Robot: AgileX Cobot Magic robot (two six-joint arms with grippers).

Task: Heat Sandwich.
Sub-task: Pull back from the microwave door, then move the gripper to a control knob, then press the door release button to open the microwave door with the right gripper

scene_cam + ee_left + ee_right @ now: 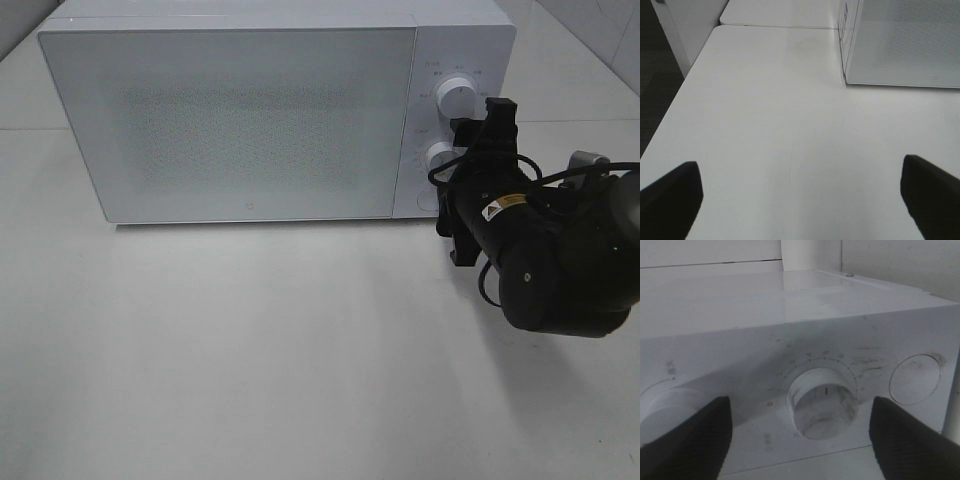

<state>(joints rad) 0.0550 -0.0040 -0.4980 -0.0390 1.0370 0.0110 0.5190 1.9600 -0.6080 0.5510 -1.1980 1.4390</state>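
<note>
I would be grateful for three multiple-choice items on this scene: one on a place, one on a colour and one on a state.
1. Which part of the microwave does the right gripper face?
A) its left side wall
B) the lower knob
C) its roof

2. What colour is the microwave?
A) black
B) white
C) red

3. How is the door?
A) shut
B) wide open
C) taken off

Answers:
1 B: the lower knob sits between the open fingers in the right wrist view.
2 B: the casing is white all over.
3 A: the door lies flush with the front.
</note>
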